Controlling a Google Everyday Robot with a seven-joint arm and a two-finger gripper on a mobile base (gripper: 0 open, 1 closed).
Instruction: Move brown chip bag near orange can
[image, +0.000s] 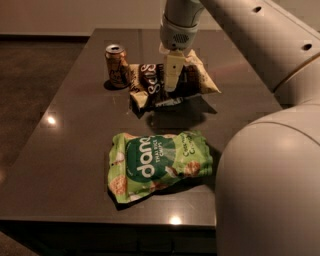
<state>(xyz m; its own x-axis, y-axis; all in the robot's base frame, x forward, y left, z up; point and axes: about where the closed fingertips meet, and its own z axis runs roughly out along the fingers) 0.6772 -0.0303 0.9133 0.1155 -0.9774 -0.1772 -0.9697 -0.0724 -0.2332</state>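
Crinkled dark brown chip bag (150, 85) with cream-tan ends and white lettering: located at the far middle of the dark glossy surface (70, 150), its left end just beside the small orange can (117, 66) with a silver top and dark script. The pincer covers the centre of the bag, so the lettering is only partly readable. The bag's lower edge appears raised, with a shadow on the surface beneath it; whether any corner touches the surface cannot be determined.

Cream-coloured two-finger pincer (172, 84): points straight down from the pale robot arm (260, 45) and is open over the bag's middle. One finger (171, 70) shows in front of the bag; the other is hidden.

Orange can: upright, left of the bag; contact between the two cannot be confirmed. Contents not visible.

Bright green snack bag (159, 165) with white lettering: flat on the near part of the surface, well apart from the other items, closed, contents hidden. Its right end lies beside the large pale robot body (270, 190), which is cut off by the right and bottom edges and hides the surface's near right corner
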